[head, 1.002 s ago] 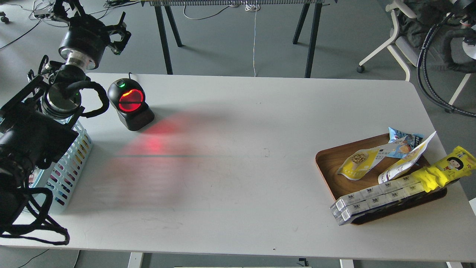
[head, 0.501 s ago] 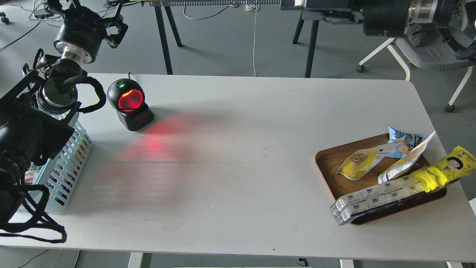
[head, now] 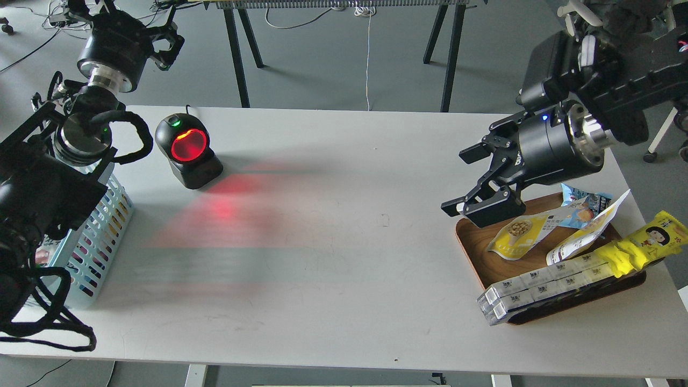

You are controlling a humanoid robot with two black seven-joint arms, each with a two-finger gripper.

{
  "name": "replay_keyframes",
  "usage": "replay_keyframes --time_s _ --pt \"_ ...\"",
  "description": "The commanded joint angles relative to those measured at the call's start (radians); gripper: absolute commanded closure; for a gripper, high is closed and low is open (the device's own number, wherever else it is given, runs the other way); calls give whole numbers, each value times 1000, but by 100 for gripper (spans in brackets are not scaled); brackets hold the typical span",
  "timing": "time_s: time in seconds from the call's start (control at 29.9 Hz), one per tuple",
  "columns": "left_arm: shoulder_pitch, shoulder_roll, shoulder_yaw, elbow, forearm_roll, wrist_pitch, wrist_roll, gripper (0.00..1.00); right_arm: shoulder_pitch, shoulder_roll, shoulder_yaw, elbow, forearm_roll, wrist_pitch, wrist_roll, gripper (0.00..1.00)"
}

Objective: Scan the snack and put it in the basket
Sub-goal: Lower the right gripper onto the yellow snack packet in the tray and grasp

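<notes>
The snack point(head: 517, 234), a yellow and white pouch with a picture of golden round pieces, lies on the brown wooden tray point(head: 473, 239) at the right. My right gripper point(head: 463, 180) is open and empty. It hovers well above the tray's far left corner, its lower finger still well above the pouch. The light blue slotted basket point(head: 103, 236) stands at the table's left edge, partly hidden by my left arm. My left gripper point(head: 121, 24) is raised beyond the table's far left corner; it looks open and holds nothing.
A black barcode scanner point(head: 188, 150) with a red glowing window stands at the far left and casts red light on the table. The tray also holds a blue packet point(head: 585, 200), a long yellow pack point(head: 647, 242), another pouch point(head: 583, 234) and a row of white boxes point(head: 537, 287).
My right arm has swung in from the upper right and come down toward the tray's far left corner, gripper open. My left arm has barely moved.
</notes>
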Motion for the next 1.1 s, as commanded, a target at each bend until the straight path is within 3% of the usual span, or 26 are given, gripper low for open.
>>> replay_keyframes --time_s 0.0,0.17,0.37,0.47,0.73,0.87,0.97,1.07 --pt "0 2 1 0 0 0 0 0 -1 39 -44 3 -158 -18 0 1" --pt "2 5 1 0 0 0 0 0 -8 77 -145 -18 -286 -75 0 2" --pt "3 2 1 2 0 0 0 0 -110 80 -187 -171 -423 -158 0 3" --pt "3 2 1 2 0 0 0 0 -156 80 -188 -248 -440 -164 0 8" --pt "3 2 2 3 2 0 0 0 -196 73 -205 -262 -443 -164 0 8" --pt "3 3 2 3 2 0 0 0 -240 79 -205 -302 -446 -164 0 23" --pt "5 5 4 3 2 0 0 0 -246 82 -204 -328 -461 -166 0 41" --pt "6 8 4 3 2 0 0 0 -249 85 -201 -337 -463 -170 0 49"
